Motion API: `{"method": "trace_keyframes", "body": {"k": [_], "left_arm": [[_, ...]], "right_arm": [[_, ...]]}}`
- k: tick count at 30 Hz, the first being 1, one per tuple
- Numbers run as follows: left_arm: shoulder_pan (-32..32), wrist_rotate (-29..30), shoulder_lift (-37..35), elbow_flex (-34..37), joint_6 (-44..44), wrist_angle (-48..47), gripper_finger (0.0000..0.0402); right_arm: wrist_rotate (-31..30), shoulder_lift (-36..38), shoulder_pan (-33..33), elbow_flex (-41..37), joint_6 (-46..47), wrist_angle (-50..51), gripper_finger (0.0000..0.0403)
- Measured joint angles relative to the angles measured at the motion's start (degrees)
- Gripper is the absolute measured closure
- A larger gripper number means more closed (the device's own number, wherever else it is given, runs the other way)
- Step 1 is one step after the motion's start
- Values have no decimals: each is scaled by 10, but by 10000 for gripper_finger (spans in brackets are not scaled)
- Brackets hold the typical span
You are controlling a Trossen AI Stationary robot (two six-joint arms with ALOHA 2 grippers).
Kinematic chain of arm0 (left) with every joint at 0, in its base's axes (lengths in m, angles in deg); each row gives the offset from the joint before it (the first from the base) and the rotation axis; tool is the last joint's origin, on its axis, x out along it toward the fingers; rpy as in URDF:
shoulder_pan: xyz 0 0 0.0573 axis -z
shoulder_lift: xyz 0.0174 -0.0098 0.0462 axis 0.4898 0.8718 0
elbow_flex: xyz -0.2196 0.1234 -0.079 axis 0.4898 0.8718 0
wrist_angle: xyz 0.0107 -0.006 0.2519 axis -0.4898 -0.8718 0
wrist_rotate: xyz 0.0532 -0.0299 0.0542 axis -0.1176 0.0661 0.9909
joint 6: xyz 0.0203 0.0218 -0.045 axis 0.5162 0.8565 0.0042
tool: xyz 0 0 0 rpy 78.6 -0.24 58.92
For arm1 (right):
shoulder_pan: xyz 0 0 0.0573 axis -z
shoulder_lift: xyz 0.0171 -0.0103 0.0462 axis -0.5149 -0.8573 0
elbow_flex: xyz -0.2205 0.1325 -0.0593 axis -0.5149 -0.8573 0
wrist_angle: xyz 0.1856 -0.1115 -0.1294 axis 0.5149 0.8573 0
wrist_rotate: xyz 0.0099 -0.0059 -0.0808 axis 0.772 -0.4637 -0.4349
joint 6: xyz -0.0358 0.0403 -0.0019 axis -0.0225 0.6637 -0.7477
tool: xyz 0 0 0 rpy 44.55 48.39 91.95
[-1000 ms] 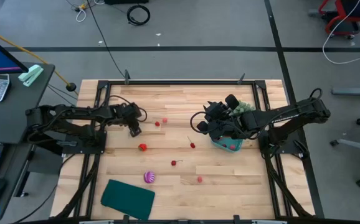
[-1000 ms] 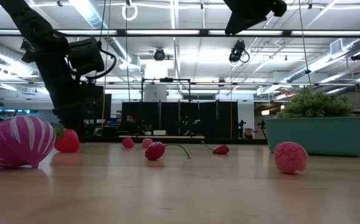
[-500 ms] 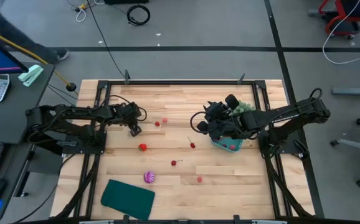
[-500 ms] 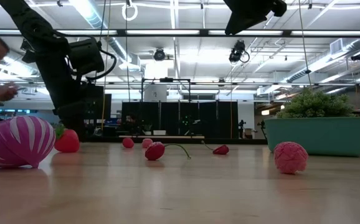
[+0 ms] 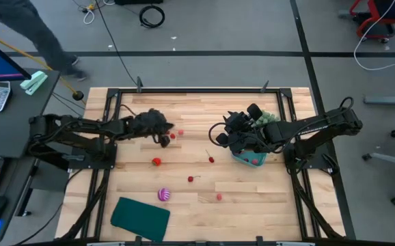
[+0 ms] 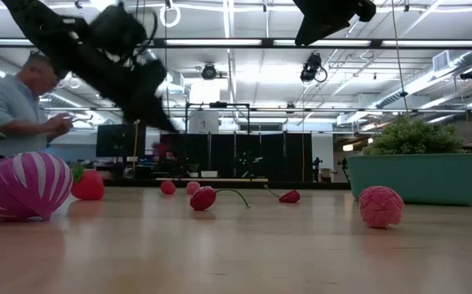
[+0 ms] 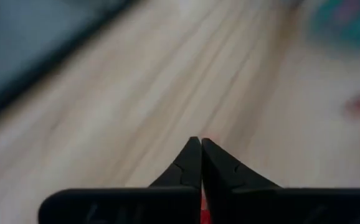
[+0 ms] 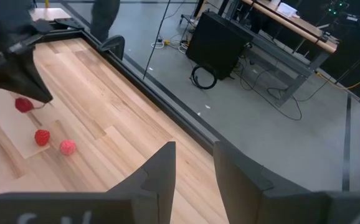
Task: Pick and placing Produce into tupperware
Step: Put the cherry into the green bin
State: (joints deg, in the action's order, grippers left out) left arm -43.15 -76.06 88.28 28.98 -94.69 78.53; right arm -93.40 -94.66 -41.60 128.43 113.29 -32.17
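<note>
Nearby, the left pincer (image 5: pixel 164 139), clenched on a cherry's stem, hangs beside tiny red produce (image 5: pixel 173 135); right pincer (image 8: pixel 192 163) released.

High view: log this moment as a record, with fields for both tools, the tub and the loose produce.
left tool: shut, out over the table near two tiny red pieces
right tool: open, raised, close to the teal tub
tub contents: one pink-red fruit and one darker red visible
loose on table: striped ball, red fruit, several more tiny red pieces
bystander: person beyond the table
</note>
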Motion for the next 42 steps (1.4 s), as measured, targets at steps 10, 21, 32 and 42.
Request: {"method": "trace_keyframes", "body": {"k": [10,21,32,42], "left_arm": [[72,-102,47,-59,10,240,399],[116,-147,330,-282,64,271,398],[133,-203,527,-497,75,264,397],[121,-219,589,-607,81,230,397]], "right_arm": [[0,0,0,0,0,-3,286],[-25,0,15,0,4,0,286],[51,53,-6,0,294,387,293],[121,71,-159,-18,484,444,296]]}}
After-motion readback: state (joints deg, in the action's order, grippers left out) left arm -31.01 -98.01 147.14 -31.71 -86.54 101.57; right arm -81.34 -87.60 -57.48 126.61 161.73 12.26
